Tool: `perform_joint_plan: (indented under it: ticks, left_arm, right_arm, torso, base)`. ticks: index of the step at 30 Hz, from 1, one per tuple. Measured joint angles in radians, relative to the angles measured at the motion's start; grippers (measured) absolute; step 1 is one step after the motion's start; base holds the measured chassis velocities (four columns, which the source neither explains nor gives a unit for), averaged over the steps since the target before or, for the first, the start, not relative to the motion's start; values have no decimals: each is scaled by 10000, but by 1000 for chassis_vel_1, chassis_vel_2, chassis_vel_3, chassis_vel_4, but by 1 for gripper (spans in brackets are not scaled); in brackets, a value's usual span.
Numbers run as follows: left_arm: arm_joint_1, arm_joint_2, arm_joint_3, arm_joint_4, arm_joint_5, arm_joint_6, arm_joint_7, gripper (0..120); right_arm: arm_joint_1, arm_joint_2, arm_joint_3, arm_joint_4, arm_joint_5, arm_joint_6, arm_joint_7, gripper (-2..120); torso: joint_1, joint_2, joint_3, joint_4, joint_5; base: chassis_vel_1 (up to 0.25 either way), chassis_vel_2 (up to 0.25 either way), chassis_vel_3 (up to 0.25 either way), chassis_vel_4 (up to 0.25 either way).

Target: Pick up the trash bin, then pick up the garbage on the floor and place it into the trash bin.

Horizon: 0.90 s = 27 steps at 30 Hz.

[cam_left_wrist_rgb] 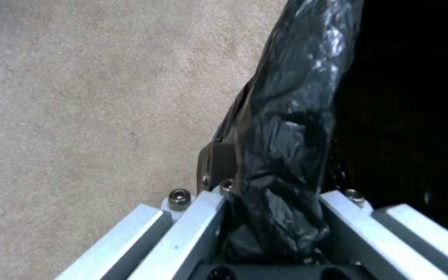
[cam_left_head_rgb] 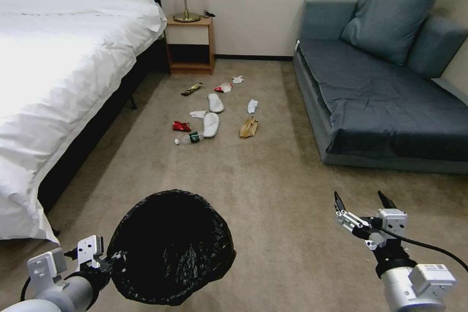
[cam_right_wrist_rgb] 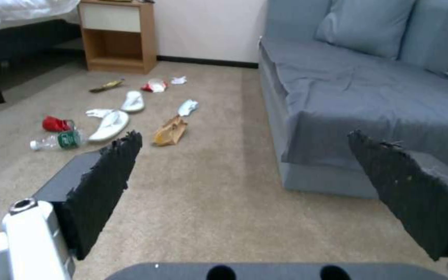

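The trash bin (cam_left_head_rgb: 170, 246), lined with a glossy black bag, hangs low on the left, mouth toward me. My left gripper (cam_left_head_rgb: 109, 261) is shut on its rim (cam_left_wrist_rgb: 281, 155), the bag pinched between the fingers. My right gripper (cam_left_head_rgb: 363, 201) is held above the carpet at the lower right, open and empty, fingertips (cam_right_wrist_rgb: 125, 146) pointing at the garbage. The garbage lies ahead on the floor: two white slippers (cam_left_head_rgb: 212, 114), a clear green-labelled bottle (cam_left_head_rgb: 190, 138), a red wrapper (cam_left_head_rgb: 181, 126), a tan paper bag (cam_left_head_rgb: 248, 127), white tissues (cam_left_head_rgb: 252, 106) and a gold-brown snack packet (cam_left_head_rgb: 191, 88).
A white bed (cam_left_head_rgb: 63, 68) runs along the left and a blue-grey sofa (cam_left_head_rgb: 385, 102) along the right. A wooden nightstand (cam_left_head_rgb: 190, 44) with a lamp stands at the back wall. Beige carpet lies open between me and the litter.
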Motion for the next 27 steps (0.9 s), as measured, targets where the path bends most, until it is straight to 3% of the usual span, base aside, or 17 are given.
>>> perform_joint_plan:
  ticks: [13,27]
  left_arm:
    - [-134,51,4,0,-355,0,-305,0]
    - [-151,75,101,0,-357,0,-265,0]
  right_arm:
    - [168,-71,-85,-812,835,194,-513,100]
    - [465,-364,-203,-1953,542,530,-1279,100]
  torso:
    - [0,0,0,0,1]
    - [0,0,0,0,1]
  base:
    - [-80,75,74,-75]
    - [-89,96,91,-92]
